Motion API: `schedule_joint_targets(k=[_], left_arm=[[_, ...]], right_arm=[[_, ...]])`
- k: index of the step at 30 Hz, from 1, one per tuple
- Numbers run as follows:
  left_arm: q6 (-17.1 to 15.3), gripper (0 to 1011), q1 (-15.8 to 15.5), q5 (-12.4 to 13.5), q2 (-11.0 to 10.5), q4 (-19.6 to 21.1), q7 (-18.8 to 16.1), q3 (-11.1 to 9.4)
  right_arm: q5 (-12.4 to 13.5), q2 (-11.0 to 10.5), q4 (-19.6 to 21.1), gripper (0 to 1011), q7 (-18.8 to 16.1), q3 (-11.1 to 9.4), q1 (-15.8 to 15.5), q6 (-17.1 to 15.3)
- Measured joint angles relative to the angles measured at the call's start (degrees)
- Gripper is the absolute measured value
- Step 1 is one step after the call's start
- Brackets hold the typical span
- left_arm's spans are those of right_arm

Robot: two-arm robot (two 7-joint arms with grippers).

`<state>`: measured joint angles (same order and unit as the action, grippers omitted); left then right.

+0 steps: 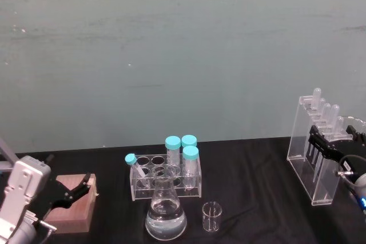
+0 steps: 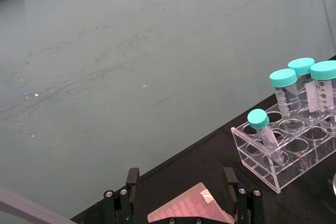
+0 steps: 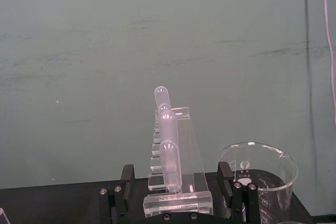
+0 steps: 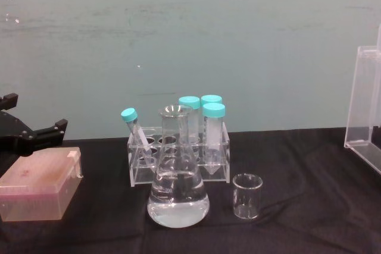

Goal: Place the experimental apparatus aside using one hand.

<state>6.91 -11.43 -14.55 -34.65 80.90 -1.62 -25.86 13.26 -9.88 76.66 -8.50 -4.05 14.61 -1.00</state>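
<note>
The tall acrylic stand with pipettes (image 1: 300, 141) stands at the table's right side. My right gripper (image 1: 320, 147) is at its near end. In the right wrist view the stand (image 3: 176, 150) sits between the spread fingers of the open right gripper (image 3: 176, 177), with a gap on each side. The conical flask of clear liquid (image 1: 165, 212) and the small glass beaker (image 1: 211, 216) stand front centre, also in the chest view: flask (image 4: 177, 188), beaker (image 4: 247, 196). My left gripper (image 1: 80, 190) hangs open at the far left, over a pink box (image 1: 71, 204).
A clear rack of teal-capped tubes (image 1: 166, 175) stands just behind the flask. A larger glass beaker (image 3: 260, 174) sits beside the stand, close to one right finger. The table is covered in black cloth and ends at a grey-green wall.
</note>
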Motion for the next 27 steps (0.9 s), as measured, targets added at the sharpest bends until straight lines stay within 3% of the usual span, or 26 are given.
schedule_joint_targets(k=[16, 27], left_arm=[[0.0, 1000, 0.0, 0.0, 0.0, 0.0, 0.0, 0.0], [0.0, 1000, 0.0, 0.0, 0.0, 0.0, 0.01, 0.0]], right_arm=[[-2.34, 0.13, 1.62, 1002, 1.84, 0.43, -0.64, -0.37], [-3.35, 0.39, 5.09, 1002, 2.31, 0.09, -2.57, -1.04]])
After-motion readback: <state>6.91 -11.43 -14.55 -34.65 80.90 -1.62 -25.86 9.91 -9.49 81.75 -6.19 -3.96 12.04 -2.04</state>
